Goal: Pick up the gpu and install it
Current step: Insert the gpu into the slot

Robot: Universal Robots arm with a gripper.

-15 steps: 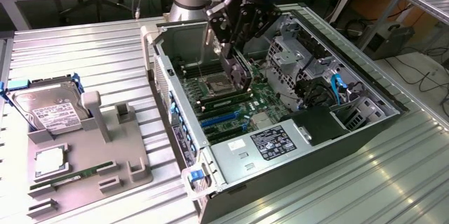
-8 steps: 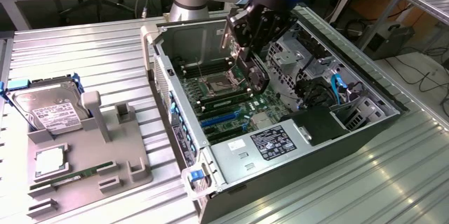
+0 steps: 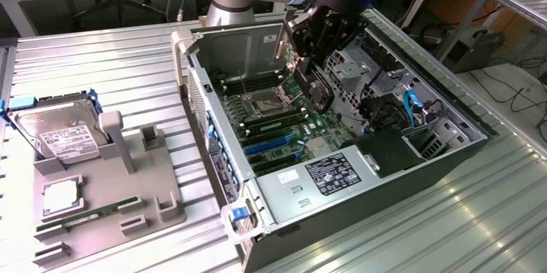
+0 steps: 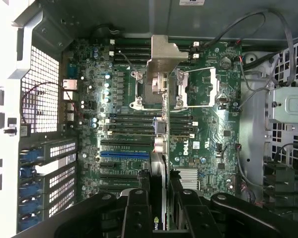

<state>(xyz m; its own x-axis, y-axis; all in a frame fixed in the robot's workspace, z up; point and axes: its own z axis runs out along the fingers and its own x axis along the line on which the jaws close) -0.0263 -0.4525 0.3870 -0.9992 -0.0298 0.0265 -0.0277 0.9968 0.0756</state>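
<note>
Holding the gpu [image 3: 314,90] in the gripper [image 3: 309,61], fingers narrow and clamped on the card's two flat faces. In the wrist view the card sits edge-on between the black fingers, silvery bracket at the far end.

Where it is: upper centre of the exterior view, inside the open computer case [image 3: 359,222], hanging over the motherboard [image 3: 282,122] near the CPU socket [image 3: 261,101]. Looks clear of the board and not seated. The blue expansion slot [image 3: 265,146] is lower left of the card in that frame, apart from it.

Hard drive [image 3: 58,133] and memory stick [image 3: 86,216] are on the grey fixture [image 3: 115,180] at the frame's left, well out of the way.

Risks as I read them:
- Card edge not parallel to the slot: connector lands on the slot wall and jams or bends.
- Bracket tip catches the rear slot openings [image 4: 54,168] rather than dropping behind them, so the card cocks over.
- Grip is on a thin, smooth card, so insertion force could make it pivot or slip between the fingers.
- Low sideways travel could clip the socket's raised frame or the RAM slots.
- Blue cable [image 3: 410,109] at centre right sits near the gripper body and could snag.
</note>
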